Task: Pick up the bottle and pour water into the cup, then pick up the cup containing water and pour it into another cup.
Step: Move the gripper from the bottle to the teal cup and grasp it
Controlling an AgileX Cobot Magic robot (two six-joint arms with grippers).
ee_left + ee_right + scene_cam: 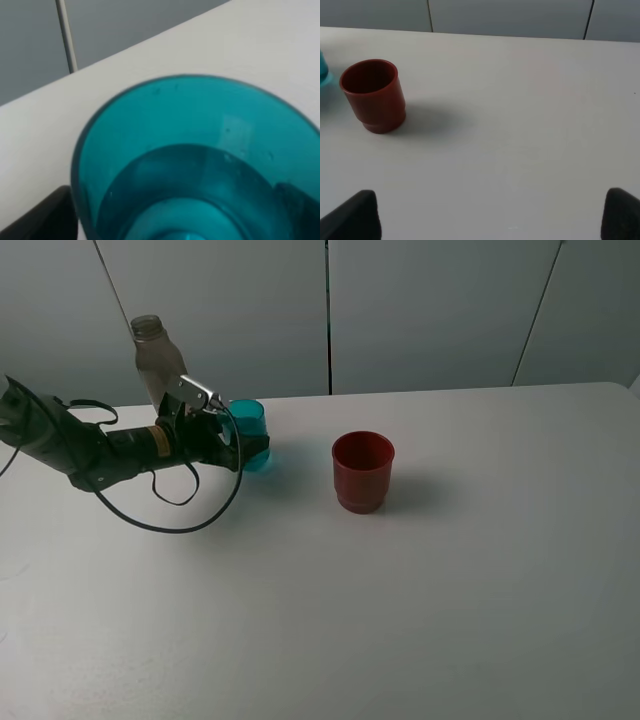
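The bottle stands upright at the back left, just behind my left arm, with no cap on it. The cup, a teal tumbler, stands to its right. My left gripper is closed around the cup's lower part. The left wrist view shows the cup from above with water in it, and a dark finger against each side. Another cup, dark red, stands upright and empty near the table's middle; it also shows in the right wrist view. My right gripper is open and empty, well away from the red cup.
The white table stretches wide in front and to the right. Its back edge meets grey wall panels right behind the bottle and the teal cup. A black cable loops down from my left arm onto the table.
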